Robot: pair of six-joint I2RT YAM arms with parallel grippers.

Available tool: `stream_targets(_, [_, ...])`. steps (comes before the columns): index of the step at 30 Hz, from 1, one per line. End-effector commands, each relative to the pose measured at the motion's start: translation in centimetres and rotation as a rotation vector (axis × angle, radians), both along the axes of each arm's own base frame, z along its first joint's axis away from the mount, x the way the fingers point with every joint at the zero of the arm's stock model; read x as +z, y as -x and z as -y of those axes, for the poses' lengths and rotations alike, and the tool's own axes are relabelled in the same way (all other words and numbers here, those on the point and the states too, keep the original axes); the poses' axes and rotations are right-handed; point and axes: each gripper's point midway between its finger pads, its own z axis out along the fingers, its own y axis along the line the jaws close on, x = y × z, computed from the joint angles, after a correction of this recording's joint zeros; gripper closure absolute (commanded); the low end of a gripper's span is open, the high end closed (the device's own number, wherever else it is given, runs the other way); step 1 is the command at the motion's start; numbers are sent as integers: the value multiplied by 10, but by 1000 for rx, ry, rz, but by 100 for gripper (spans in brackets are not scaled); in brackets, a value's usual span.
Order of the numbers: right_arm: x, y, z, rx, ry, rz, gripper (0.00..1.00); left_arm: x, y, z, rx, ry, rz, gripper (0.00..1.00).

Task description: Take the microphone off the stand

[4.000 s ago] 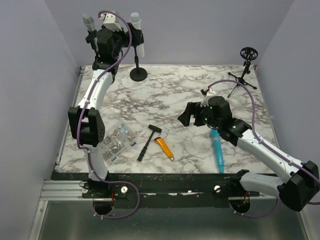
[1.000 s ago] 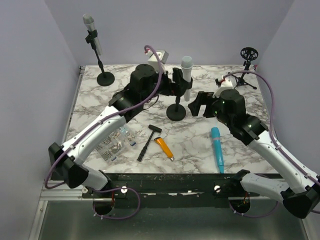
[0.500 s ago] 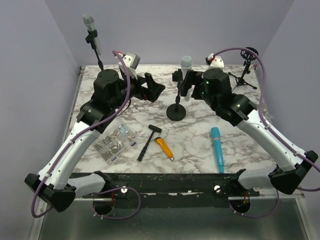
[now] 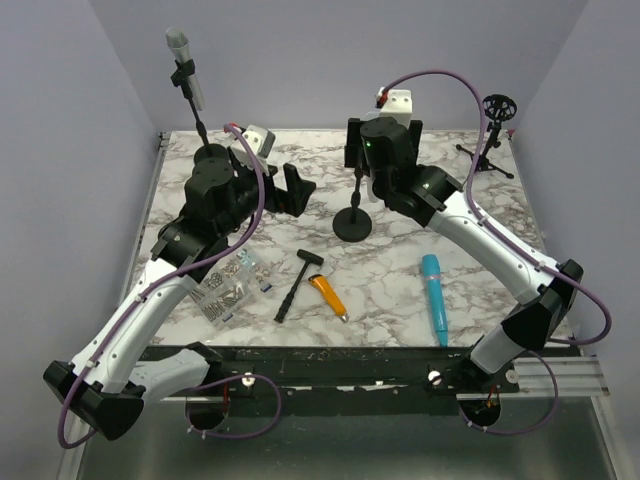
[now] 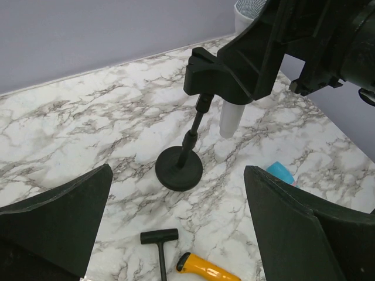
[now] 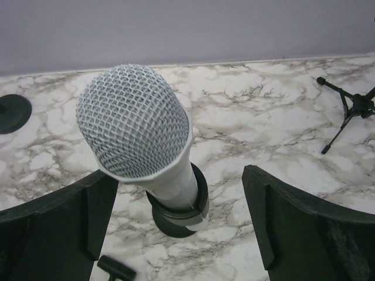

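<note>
A white microphone with a silver mesh head [image 6: 133, 120] stands upright in the black clip [image 6: 181, 206] of a round-based stand [image 4: 352, 226] at the table's middle. My right gripper [image 6: 181, 225] is open around it, one finger on each side of the microphone body, apart from it. In the top view that gripper [image 4: 366, 165] hides the microphone. My left gripper [image 4: 296, 188] is open and empty, left of the stand. In its wrist view [image 5: 176, 234] it faces the stand base [image 5: 179, 168] and the white microphone body [image 5: 231, 120].
A second microphone [image 4: 180, 58] on its stand is at the back left. A small tripod [image 4: 492, 125] is at the back right. A black hammer [image 4: 292, 282], an orange-handled tool [image 4: 328, 295], a blue tool [image 4: 435, 298] and a bag of screws [image 4: 228, 285] lie at the front.
My right gripper has moved left and up, from beside the microphone to around its body. My left gripper let go of the stand earlier and has drawn back slightly to the left.
</note>
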Motion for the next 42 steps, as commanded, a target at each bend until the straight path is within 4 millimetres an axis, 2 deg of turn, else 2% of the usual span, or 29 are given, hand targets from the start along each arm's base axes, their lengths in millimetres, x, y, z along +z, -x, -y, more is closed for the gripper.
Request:
stream_targets(1, [15, -12, -3, -30, 33, 68, 13, -8, -12, 0, 22, -40, 8, 1])
stream_targets(3, [12, -17, -5, -34, 54, 70, 15, -14, -17, 0, 32, -65, -6, 1])
stream_targets(5, [10, -20, -7, -34, 75, 68, 22, -17, -20, -2, 47, -79, -6, 1])
stream_targets(13, [9, -19, -13, 57, 140, 118, 60, -18, -22, -7, 55, -125, 23, 1])
stream_targets(16, [8, -18, -18, 120, 177, 125, 71, -19, -23, -7, 54, -137, 30, 1])
stream_targets(19, [5, -16, -28, 220, 198, 128, 88, -24, -27, -7, 65, -146, 24, 1])
stream_targets(22, [5, -16, -23, 293, 166, 117, 99, -28, -28, -3, 29, -129, 10, 1])
stream_targets(24, [5, -14, -24, 409, 97, 109, 99, -27, -26, 2, -41, -94, -2, 1])
stream_targets(29, [0, -3, -27, 663, -10, 97, 99, -1, -22, 10, -294, 89, 30, 1])
stream_targets(34, [-17, -6, -34, 707, -56, -2, 99, 9, -34, 30, -441, 108, 63, 1])
stream_targets(37, [-23, -6, -39, 729, -58, -31, 99, 2, -48, 41, -495, 82, 88, 2])
stream_targets(42, [-23, -2, -42, 757, -66, -29, 99, -4, -61, 48, -522, 20, 249, 1])
